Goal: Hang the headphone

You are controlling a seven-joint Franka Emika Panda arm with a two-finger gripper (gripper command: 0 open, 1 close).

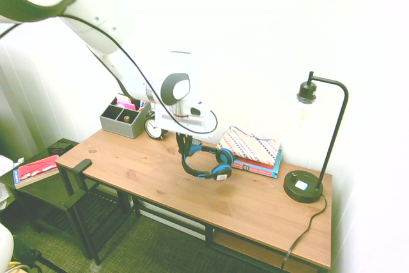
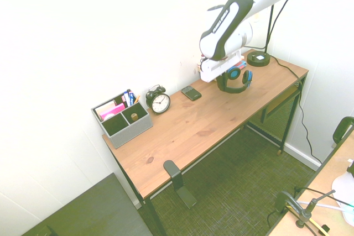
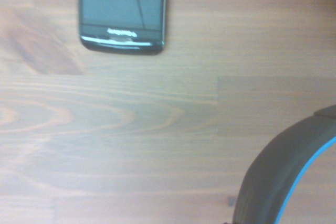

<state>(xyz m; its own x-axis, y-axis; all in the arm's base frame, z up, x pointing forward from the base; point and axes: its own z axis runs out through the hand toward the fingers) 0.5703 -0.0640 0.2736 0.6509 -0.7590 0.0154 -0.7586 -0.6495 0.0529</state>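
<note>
The headphone [image 1: 208, 161] has a blue and black headband and round blue ear cups, and it is at the middle of the wooden desk [image 1: 153, 177]. My gripper [image 1: 185, 140] comes straight down onto the middle of the headband and is shut on it. From the other side, the headphone [image 2: 237, 78] shows just below the gripper [image 2: 223, 74], low over the desk; I cannot tell whether it still touches the wood. In the wrist view the headband [image 3: 283, 177] curves up from the lower edge. A black hook [image 1: 80, 167] hangs down from the desk's front edge.
A grey organizer [image 1: 124, 119] and an alarm clock [image 1: 153, 128] stand at the back. A dark phone [image 2: 191, 93] lies beside the gripper. Stacked books [image 1: 252, 148] and a black desk lamp [image 1: 305, 187] occupy the other end. A low side table [image 1: 38, 174] carries a red book.
</note>
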